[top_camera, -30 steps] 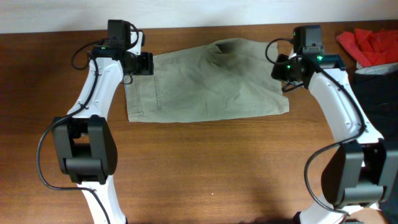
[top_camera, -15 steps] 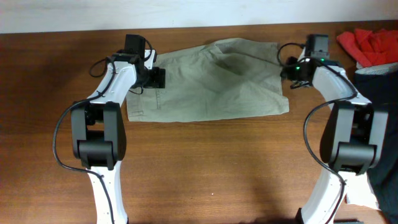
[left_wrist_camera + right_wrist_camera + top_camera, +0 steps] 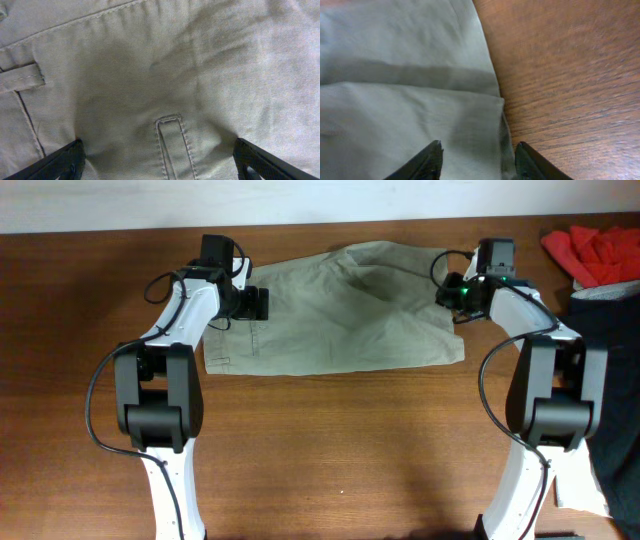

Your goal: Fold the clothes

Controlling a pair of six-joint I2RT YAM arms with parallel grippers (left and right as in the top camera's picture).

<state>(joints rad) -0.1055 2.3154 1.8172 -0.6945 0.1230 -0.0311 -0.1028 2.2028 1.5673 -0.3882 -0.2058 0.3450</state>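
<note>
Khaki shorts (image 3: 345,310) lie spread on the brown table (image 3: 330,440) at the back middle. My left gripper (image 3: 255,302) is open low over the waistband end at the left; in the left wrist view its fingers (image 3: 159,162) straddle a belt loop (image 3: 172,145). My right gripper (image 3: 452,292) is closing over the shorts' right edge. In the right wrist view its fingers (image 3: 477,157) straddle the folded hem edge (image 3: 497,120), with bare wood to the right.
A red cloth (image 3: 592,252) and a dark garment (image 3: 610,340) lie at the table's right edge. A white wall strip runs along the back.
Both arms have lowered onto the shorts' ends. The left gripper shifted right onto the waistband; the right gripper came down over the hem.
</note>
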